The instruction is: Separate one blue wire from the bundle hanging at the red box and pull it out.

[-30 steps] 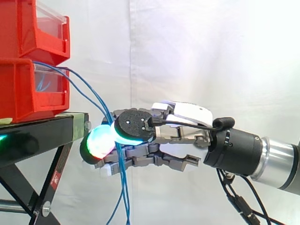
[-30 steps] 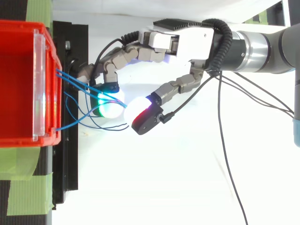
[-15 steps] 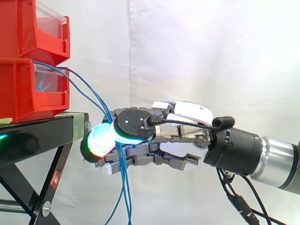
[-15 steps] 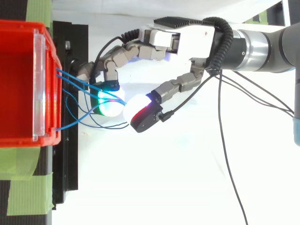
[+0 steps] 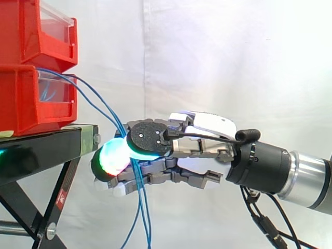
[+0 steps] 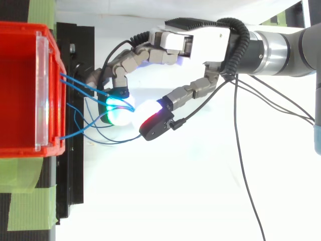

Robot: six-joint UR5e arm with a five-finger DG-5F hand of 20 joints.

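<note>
Several thin blue wires (image 5: 89,98) run out of the lower red box (image 5: 26,104) and hang down past the front of the black stand (image 5: 41,148). My hand (image 5: 202,148) reaches in level from the right. Its fingers curl round the bundle, and the thumb's glowing pad (image 6: 145,111) presses against a green and white fingertip (image 6: 116,113) with wires pinched between them. From above, the wires (image 6: 80,85) fan from the box's clear front (image 6: 42,90) to that pinch and loop out below it. How many wires the pinch holds is unclear.
A second red bin (image 5: 36,31) is stacked above the lower one. Green tape (image 6: 27,206) marks the stand's top beside the box. The stand's legs (image 5: 57,202) slope down under the red boxes. The white curtain is behind.
The thumb pad is still pressed against the glowing fingertip. The hand has stayed in place, while the hanging wires have shifted slightly right below it.
</note>
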